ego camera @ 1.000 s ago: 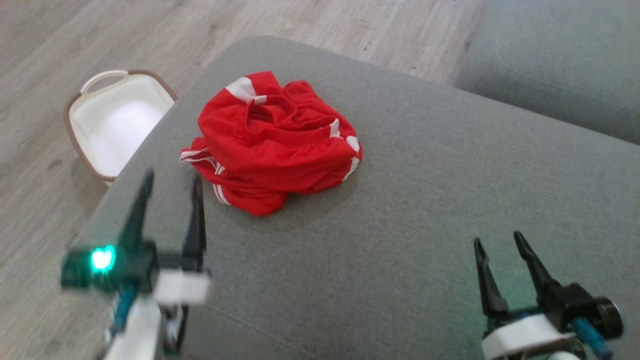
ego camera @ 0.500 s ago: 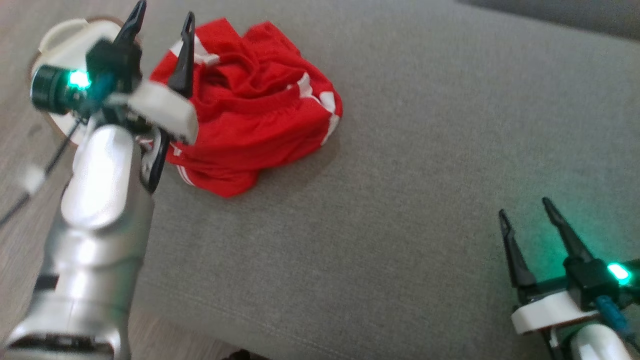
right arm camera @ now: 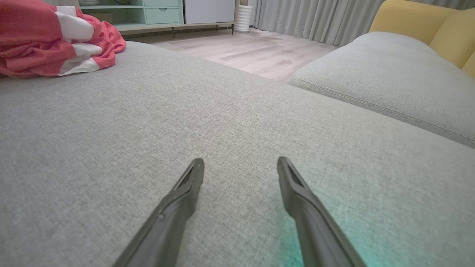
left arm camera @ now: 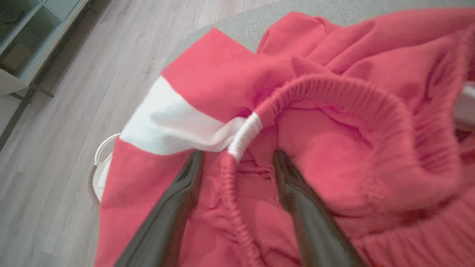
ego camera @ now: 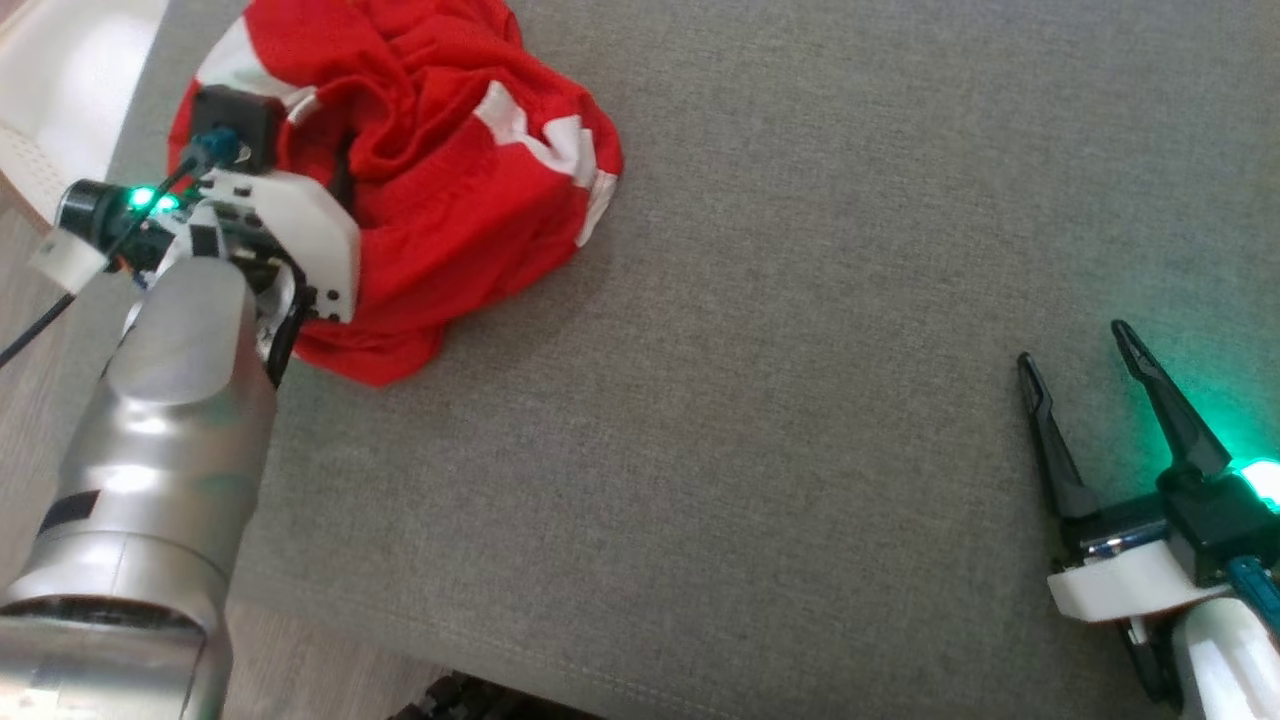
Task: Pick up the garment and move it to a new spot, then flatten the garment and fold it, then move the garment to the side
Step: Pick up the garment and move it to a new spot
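At about ten o'clock in the head view, the left gripper [left arm camera: 237, 154] is seen lowered into the garment [ego camera: 450, 170]. The garment is a crumpled heap of red shorts with white panels, lying at the eleven o'clock corner of the grey sofa cushion [ego camera: 750, 420]. The fingers are spread, and the elastic waistband [left arm camera: 334, 87] is straddled by them in the left wrist view; nothing is pinched yet. The pick-up is judged to be the step in hand. It would be done well if the fingers were pushed slightly deeper, so that the waistband rather than one loose layer is taken before closing. The lift should then be kept straight up. At four o'clock the right gripper [ego camera: 1075, 345] is held spread and empty above bare cushion, well apart from the garment.
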`<state>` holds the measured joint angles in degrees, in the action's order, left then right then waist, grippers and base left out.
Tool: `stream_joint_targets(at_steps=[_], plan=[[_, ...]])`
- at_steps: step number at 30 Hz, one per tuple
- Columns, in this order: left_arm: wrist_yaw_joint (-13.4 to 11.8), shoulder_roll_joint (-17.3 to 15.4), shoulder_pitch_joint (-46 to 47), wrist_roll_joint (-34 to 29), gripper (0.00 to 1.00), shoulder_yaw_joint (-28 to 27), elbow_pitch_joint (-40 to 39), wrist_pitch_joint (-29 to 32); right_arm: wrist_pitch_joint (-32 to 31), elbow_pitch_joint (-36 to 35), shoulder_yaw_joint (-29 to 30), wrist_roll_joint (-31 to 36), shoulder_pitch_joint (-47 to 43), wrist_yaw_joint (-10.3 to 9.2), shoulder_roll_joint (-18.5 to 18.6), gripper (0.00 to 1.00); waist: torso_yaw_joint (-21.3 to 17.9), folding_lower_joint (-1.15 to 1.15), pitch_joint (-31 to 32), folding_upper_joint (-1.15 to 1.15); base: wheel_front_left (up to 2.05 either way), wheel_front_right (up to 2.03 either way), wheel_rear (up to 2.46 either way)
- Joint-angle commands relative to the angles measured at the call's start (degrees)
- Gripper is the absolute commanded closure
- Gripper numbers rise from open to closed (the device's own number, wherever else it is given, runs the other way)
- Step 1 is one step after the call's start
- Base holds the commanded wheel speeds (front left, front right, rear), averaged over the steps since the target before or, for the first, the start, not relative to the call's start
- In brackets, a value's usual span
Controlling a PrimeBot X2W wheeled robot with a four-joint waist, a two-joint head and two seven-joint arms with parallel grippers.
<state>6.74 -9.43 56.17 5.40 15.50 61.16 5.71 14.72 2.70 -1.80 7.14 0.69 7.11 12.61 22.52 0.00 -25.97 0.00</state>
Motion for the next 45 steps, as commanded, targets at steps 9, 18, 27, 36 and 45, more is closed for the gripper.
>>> stream_joint_targets(at_steps=[9,18,27,36,45], plan=[[-2.34,-4.14,5.97,-1.30,1.00,0.48,2.54,-10.81,0.28,1.29,-1.66,-0.59,1.38,0.37,-0.69,0.00,-0.87,0.00,1.81,0.00,0.00,0.00,0.00],[-1.61,-3.49,11.01,-4.27,1.00,4.99,0.78,-13.82,0.28,3.11,-3.24,-2.69,0.91,0.37,-6.28,0.00,-5.03,0.00,13.31,0.00,0.00,0.00,0.00],[0.24,-1.58,13.84,-5.76,1.00,10.91,-8.13,-13.05,0.28,4.33,-3.89,-5.14,-3.44,0.37,-9.65,0.00,-17.28,0.00,24.93,0.00,0.00,0.00,0.00],[0.70,0.39,17.08,-1.88,1.00,13.98,-16.75,-11.29,0.28,3.96,-5.47,-9.65,-4.56,0.37,-9.71,0.00,-30.03,0.00,26.73,0.00,0.00,0.00,0.00],[0.73,2.81,12.70,4.05,1.00,15.75,-12.22,-11.81,0.28,3.73,-6.16,-11.28,-4.47,0.37,-9.72,0.00,-33.53,0.00,24.74,0.00,0.00,0.00,0.00]])
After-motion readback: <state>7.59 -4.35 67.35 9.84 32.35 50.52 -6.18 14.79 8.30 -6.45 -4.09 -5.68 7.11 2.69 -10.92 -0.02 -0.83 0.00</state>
